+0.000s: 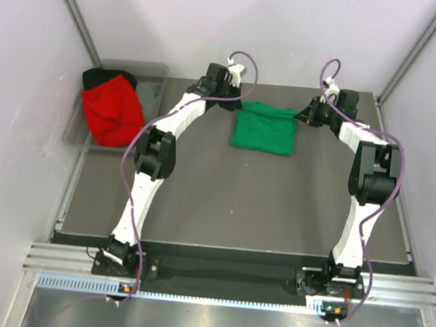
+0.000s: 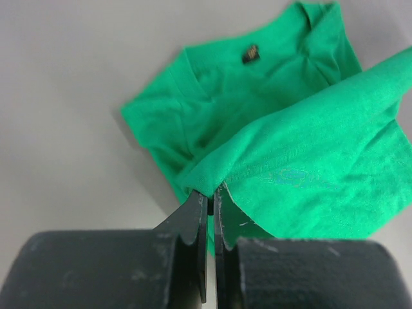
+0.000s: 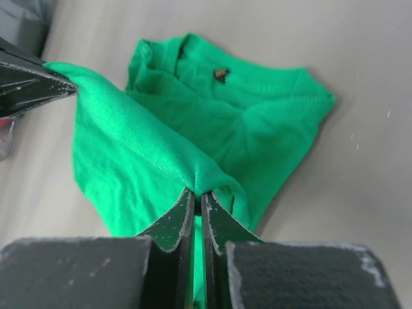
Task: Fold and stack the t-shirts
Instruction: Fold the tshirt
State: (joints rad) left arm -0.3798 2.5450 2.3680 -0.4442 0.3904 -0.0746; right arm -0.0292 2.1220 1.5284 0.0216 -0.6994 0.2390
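left gripper: jaws pressed together on one corner of the green t-shirt, at the edge opposite the collar, so that edge lifts cleanly.
right gripper: jaws likewise closed on the other corner of the same edge; a pinch at both ends holds the cloth taut between the arms.
green t-shirt location: far centre of the table, collar label facing up, held edge raised above the collar part.
reason for hold: judged a fold toward the collar; both corners must travel together to land square.
red t-shirt: heaped unfolded in the grey bin, far left.
black t-shirt: behind the red one, mostly hidden.
progress: judged early; no stack exists yet.
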